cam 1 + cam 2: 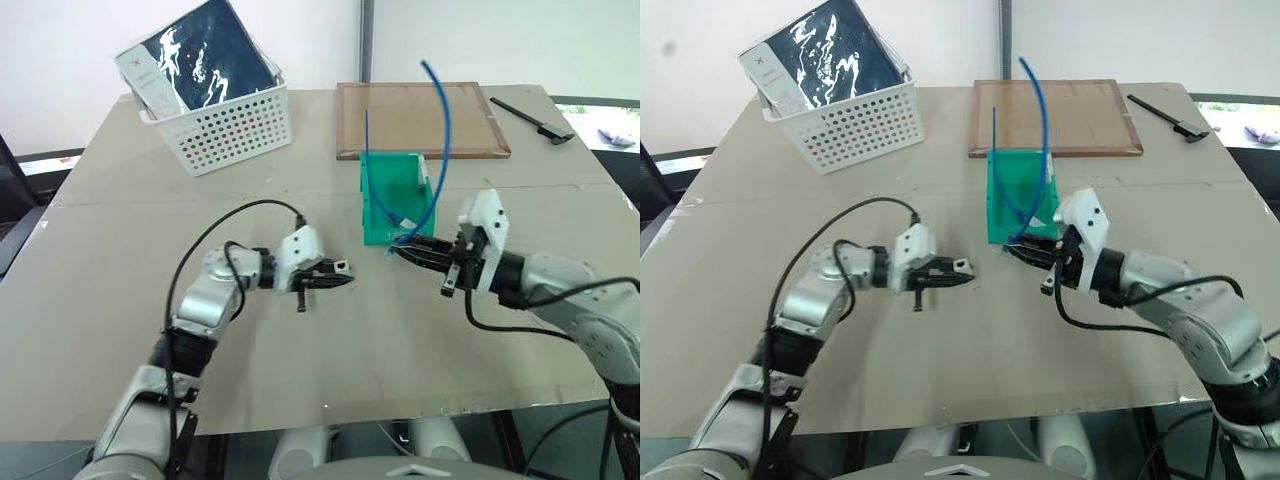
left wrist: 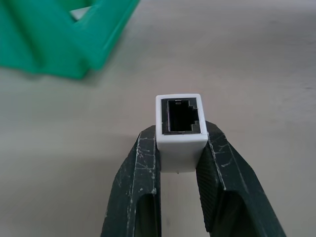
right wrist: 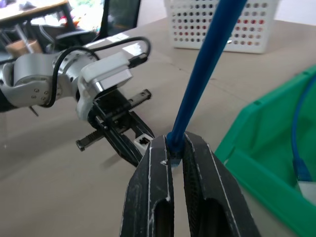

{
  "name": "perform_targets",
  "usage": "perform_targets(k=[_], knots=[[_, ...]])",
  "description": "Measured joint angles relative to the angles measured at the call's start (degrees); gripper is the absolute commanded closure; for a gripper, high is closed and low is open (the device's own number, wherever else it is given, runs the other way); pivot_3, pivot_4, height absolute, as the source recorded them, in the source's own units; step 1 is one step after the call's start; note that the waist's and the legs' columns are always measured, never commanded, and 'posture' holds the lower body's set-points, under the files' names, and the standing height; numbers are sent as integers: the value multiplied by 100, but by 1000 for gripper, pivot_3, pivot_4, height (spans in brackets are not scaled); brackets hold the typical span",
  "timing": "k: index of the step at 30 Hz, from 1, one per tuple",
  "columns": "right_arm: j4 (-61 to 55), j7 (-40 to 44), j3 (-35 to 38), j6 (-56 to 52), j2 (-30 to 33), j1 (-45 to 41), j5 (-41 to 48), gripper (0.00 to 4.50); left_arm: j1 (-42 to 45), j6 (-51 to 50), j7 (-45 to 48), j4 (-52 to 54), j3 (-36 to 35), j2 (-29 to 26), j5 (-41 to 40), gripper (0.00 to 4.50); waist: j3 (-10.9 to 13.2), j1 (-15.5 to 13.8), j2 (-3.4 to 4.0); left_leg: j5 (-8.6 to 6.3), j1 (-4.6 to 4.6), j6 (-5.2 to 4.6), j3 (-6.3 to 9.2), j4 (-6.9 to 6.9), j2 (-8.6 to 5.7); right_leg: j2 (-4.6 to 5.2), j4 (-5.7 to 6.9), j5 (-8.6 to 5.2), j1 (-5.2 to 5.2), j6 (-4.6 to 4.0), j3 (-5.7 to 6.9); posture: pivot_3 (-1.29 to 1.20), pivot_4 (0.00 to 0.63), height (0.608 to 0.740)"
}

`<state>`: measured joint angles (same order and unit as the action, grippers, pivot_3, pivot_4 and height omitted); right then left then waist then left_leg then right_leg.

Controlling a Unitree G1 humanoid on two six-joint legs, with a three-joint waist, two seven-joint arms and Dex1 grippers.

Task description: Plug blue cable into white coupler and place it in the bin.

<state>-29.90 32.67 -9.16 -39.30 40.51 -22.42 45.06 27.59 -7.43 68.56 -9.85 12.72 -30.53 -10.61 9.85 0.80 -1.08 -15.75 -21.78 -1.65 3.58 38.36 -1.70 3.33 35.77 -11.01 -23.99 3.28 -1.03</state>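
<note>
While the left gripper [image 2: 180, 148] pinches the white coupler [image 2: 179, 129] and the right gripper [image 3: 176, 148] squeezes the blue cable [image 3: 200, 79], plugging and the bin [image 1: 385, 232] wait.

Head pair: you look fwd & down over table [image 1: 120, 330], both arms in shot.
L wrist: close on coupler [image 2: 179, 129], bin [image 2: 59, 39] behind.
R wrist: faces left gripper [image 3: 129, 148]; shares bin w/ all.
</note>
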Motion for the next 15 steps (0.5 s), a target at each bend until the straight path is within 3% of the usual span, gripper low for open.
perform_targets(k=[6,15], knots=[[1185,1056,-1064,312,-400,-1102,-1174,4500,144,572,20,-717,297,247,302,4120,0,3,0,0,-12,0,-1,-1,-1,1,0,1,-15,-1,-1,0,150,740],[2481,2082,-1714,1050,-968,-1512,-2325,4500,344,976,105,-1121,359,315,405,4120,0,-13,0,1,-11,1,-1,4,-6,8,7,3,-14,0,0,0,150,740]])
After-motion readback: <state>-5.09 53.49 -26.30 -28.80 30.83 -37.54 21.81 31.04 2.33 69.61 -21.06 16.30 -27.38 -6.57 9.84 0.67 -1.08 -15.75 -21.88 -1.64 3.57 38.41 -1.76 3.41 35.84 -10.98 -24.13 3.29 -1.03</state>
